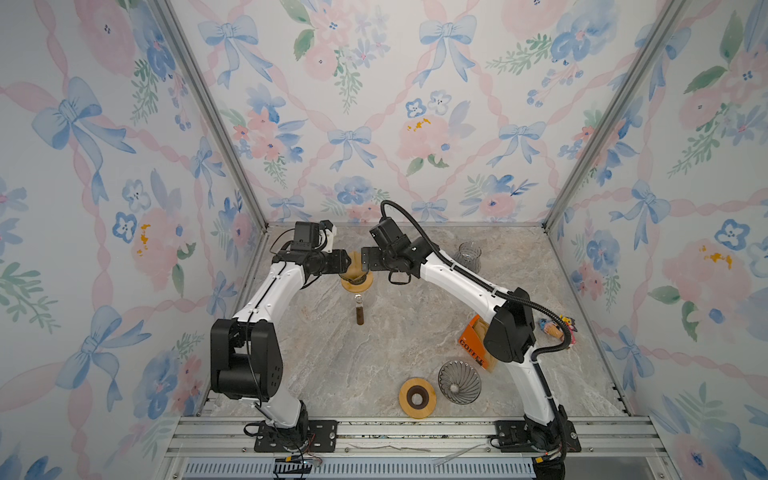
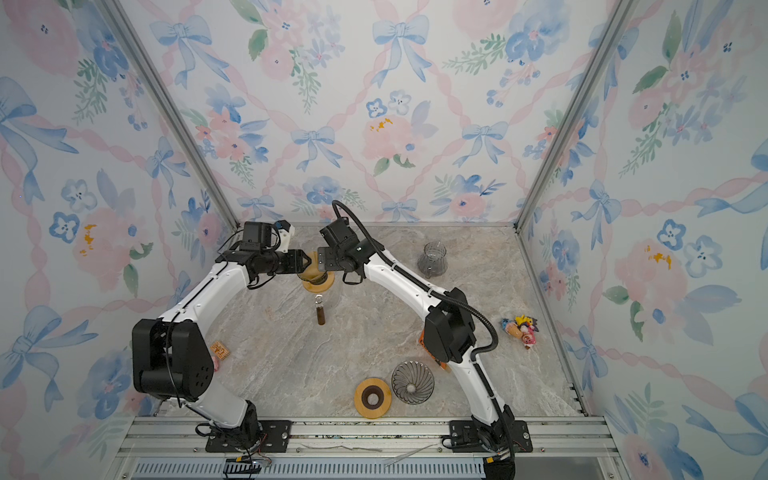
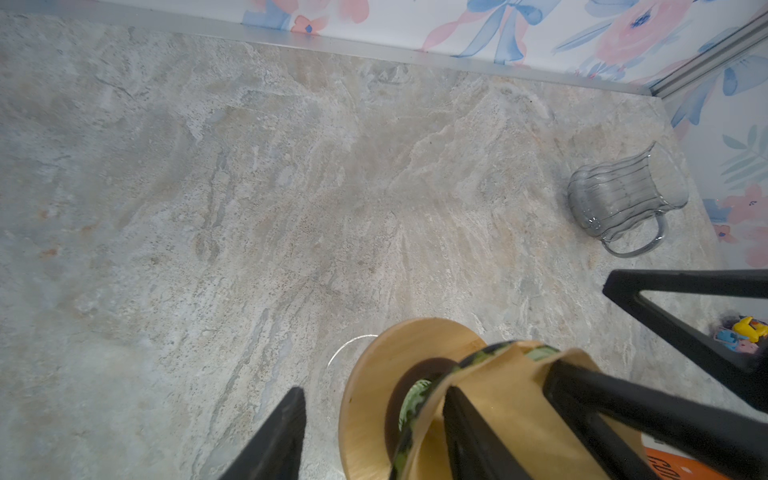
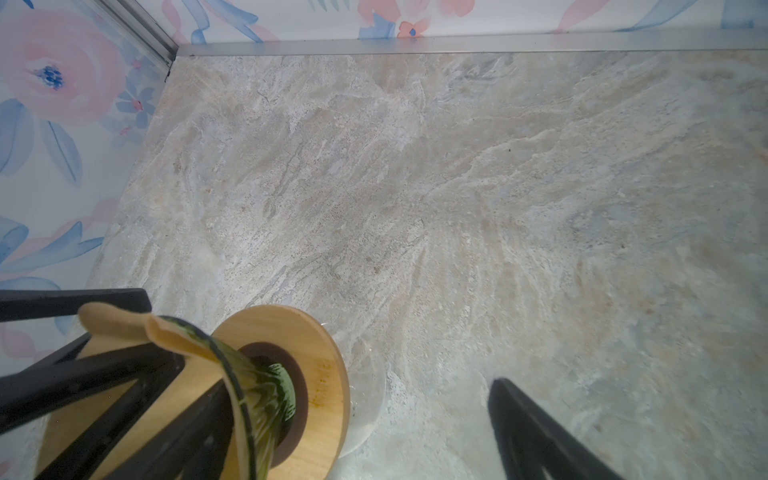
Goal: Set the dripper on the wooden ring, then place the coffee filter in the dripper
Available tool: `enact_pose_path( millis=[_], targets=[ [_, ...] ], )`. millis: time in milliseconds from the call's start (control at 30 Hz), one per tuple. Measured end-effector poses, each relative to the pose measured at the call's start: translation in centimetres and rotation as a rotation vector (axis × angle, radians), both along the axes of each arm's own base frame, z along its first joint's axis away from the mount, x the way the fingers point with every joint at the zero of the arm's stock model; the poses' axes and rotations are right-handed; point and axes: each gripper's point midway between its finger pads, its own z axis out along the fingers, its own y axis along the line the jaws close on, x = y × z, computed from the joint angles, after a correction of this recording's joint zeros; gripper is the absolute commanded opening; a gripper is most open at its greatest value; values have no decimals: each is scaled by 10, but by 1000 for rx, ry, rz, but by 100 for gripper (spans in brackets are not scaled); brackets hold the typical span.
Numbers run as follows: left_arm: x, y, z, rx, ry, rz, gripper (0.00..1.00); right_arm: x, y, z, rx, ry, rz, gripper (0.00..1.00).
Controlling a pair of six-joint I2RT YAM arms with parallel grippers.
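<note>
Left jaws are half open and right jaws gape, each straddling the rim of the coffee filter (image 3: pixel 507 399) inside the dripper (image 4: pixel 266 399).

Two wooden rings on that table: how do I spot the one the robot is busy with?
At the table's back, the left gripper faces the right gripper. The ring sits just under them, holding a green dripper with a tan filter inside. The other ring lies bare near the front, beside a grey glass cone.
</note>
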Motion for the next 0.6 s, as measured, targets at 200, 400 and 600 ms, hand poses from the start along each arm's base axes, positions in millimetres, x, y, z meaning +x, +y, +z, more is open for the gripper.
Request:
enact_pose_path(
  millis=[200,400,600],
  targets=[
    [-1,1,-3,4,11,3,56,-5,7,-11,11,7,40,97],
    [-1,1,-3,4,11,3,56,-7,13,-7,30,11,65,97],
    [-1,1,-3,4,11,3,56,-3,12,5,39,-10,49,97]
  ],
)
